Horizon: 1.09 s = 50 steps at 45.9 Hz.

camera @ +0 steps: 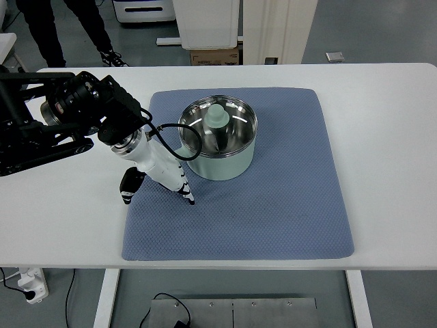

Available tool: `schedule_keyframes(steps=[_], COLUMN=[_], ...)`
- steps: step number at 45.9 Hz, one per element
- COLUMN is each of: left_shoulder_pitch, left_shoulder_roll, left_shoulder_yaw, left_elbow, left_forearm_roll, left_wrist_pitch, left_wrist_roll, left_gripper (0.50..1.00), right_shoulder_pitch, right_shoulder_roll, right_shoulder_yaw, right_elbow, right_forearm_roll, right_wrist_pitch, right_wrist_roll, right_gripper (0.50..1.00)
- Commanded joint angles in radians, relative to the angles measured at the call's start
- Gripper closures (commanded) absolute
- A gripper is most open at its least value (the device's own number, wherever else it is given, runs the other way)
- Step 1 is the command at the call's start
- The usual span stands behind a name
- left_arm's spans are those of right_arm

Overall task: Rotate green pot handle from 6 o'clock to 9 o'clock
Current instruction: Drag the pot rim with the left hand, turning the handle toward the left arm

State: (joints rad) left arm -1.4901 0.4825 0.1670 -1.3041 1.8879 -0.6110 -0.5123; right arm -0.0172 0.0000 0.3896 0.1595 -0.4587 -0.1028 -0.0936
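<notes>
One arm is doing the work, operator, and it's yours coming in from the left: the left hand (158, 172) sits just to the left of the green pot (220, 145), low on the blue mat (273, 198). The pot stands on the upper middle of that mat, steel inside, with a pale green knob on top of its lid. Now the tricky bit: you can't make out the handle cleanly, because the wrist and its black cable (183, 140) cover the pot's left flank. If the handle is tucked there, it's pointing left, and the turn looks close to finished; that's a judgement, not something shown. No handle sticks out toward the mat's near edge, which supports it. Hand pose: white palm angled down and toward you, dark-tipped fingers (187, 196) extended to the mat beside the pot, relaxed rather than curled, holding nothing you can see. What's left, likely, is confirming the handle's direction.
</notes>
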Motion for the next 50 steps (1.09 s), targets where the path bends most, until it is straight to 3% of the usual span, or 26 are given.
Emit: schedule_keyframes(steps=[1, 21, 37, 50], left_shoulder_pitch=[-0.002, -0.012, -0.001, -0.001], left_shoulder_roll=[0.002, 0.022, 0.007, -0.016], left_shoulder_yaw=[0.0, 0.003, 0.017, 0.017], left_elbow=[0.002, 0.012, 0.147, 0.192], left_forearm_roll=[0.008, 0.076, 0.103, 0.106], left_wrist_pitch=[0.0, 0.0, 0.0, 0.0], left_wrist_roll=[0.0, -0.008, -0.009, -0.002], left_gripper=[0.5, 0.5, 0.5, 0.5], right_shoulder_pitch=[0.0, 0.0, 0.0, 0.0], right_shoulder_roll=[0.0, 0.0, 0.0, 0.0], right_shoulder_yaw=[0.0, 0.0, 0.0, 0.0], right_elbow=[0.0, 0.0, 0.0, 0.0], right_forearm_roll=[0.0, 0.0, 0.0, 0.0], right_wrist_pitch=[0.0, 0.0, 0.0, 0.0], right_wrist_roll=[0.0, 0.0, 0.0, 0.0], right_gripper=[0.5, 0.5, 0.5, 0.5])
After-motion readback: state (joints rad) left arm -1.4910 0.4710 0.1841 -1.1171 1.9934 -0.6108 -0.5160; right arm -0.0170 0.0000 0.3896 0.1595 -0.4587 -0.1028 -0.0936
